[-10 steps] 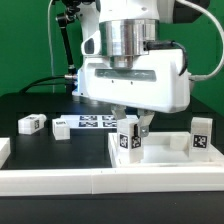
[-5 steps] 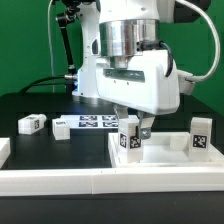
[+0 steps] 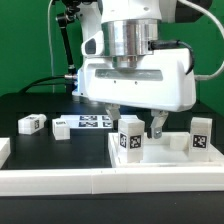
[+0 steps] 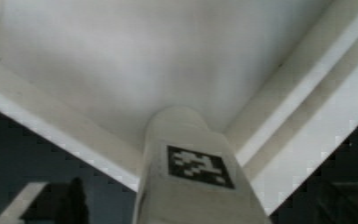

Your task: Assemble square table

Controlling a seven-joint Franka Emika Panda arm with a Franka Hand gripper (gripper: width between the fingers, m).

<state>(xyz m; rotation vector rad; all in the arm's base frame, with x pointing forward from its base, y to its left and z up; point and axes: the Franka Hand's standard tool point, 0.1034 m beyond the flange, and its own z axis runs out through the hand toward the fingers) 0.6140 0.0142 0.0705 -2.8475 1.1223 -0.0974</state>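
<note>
The white square slab (image 3: 165, 152) lies inside the rails. One white tagged leg (image 3: 129, 138) stands upright at its near corner on the exterior view's left. A second leg (image 3: 200, 137) stands at the corner on the right. My gripper (image 3: 135, 122) hangs straight over the first leg, open, with a finger on each side and a gap to the leg. In the wrist view that leg (image 4: 190, 165) rises between the jaws with its tag showing, in front of the slab (image 4: 158, 60). Two loose legs (image 3: 32, 123) (image 3: 62, 128) lie on the black table at left.
The marker board (image 3: 95, 122) lies flat behind the gripper. A long white rail wall (image 3: 100, 181) runs along the front, with a short end piece (image 3: 4, 150) at the left. A black stand and cables rise at the back left.
The jaws have spread apart off the leg they were gripping, and the hand has turned a little. The leg stays upright on the slab.
</note>
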